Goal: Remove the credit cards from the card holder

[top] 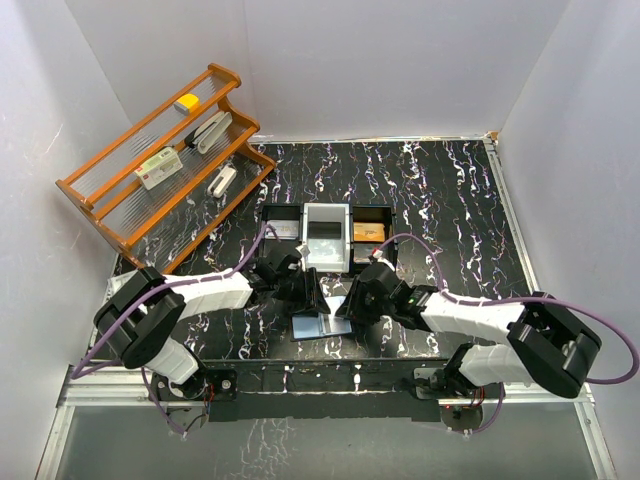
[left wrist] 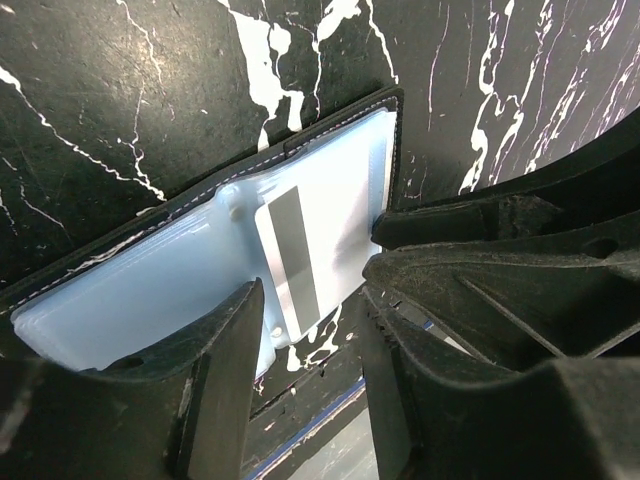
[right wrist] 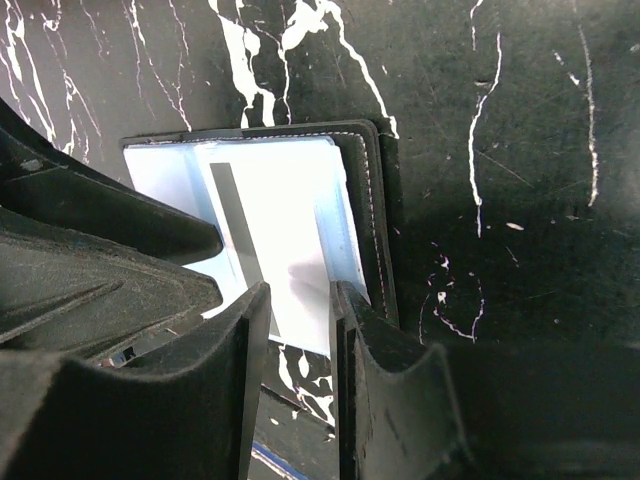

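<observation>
1. Surface: table (top: 430, 200) is glossy black marble pattern with white veins. Fine scratches show in the wrist views. White walls stand at 9, 12 and 3 o'clock.
2. Target: holder (top: 320, 325) is a flat bifold lying open on the table, at 6 o'clock from the tray and near the front edge. The outside is black with white stitching along the rim. The inside is glossy light blue-grey with clear pockets.
3. Contents: card (left wrist: 300, 260) is white with rounded corners and one grey stripe along its length. Part sits in a pocket and part juts past the holder's edge.
4. Pincer: left gripper (left wrist: 312, 290) has matte black fingers set apart, with the card's end in the gap. It sits at 11 o'clock from the holder. I cannot tell whether it touches the card.
5. Pincer: right gripper (right wrist: 300, 300) has its fingers narrowly apart, with the card's face showing through the gap. It sits at 2 o'clock from the holder. I cannot tell whether the tips press down.
6. Container: tray (top: 268, 212) is black with three compartments in a row. The centre is a pale grey open bin and the right holds something orange-brown. The left item is too small to tell.
7. Container: rack (top: 228, 78) is orange wood, stepped, with clear ribbed shelves, at 10 o'clock. It holds a yellow piece and small white items.
8. Room: bare marble runs from the tray toward 12 and 3 o'clock. The two grippers crowd the holder from both sides, close together.
</observation>
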`<state>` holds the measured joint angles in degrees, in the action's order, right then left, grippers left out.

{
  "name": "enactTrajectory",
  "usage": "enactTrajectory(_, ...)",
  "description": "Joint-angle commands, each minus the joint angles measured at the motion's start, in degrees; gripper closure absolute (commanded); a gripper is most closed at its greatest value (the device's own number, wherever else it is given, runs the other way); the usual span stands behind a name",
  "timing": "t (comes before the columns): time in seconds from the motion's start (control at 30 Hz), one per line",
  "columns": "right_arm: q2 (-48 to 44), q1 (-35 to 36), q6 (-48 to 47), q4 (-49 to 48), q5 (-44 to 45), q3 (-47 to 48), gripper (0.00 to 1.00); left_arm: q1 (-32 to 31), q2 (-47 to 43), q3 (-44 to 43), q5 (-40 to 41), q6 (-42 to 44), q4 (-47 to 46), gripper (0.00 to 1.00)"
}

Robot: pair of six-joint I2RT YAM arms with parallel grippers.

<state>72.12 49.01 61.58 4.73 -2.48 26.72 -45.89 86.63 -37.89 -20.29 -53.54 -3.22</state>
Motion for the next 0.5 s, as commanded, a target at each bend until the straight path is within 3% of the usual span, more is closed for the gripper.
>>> enactTrajectory(0.0,1.2,-0.1,-0.5,1.1,2.1,2.3,0.71,-0.5,0.2,0.3,0.5,-0.3,-1.4,0.60)
enactTrajectory(0.47,6.9,-0.1,-2.4,6.2,1.6,5.8,0.72,-0.8,-0.7,6.1,0.1,-5.0,-11.0,0.73)
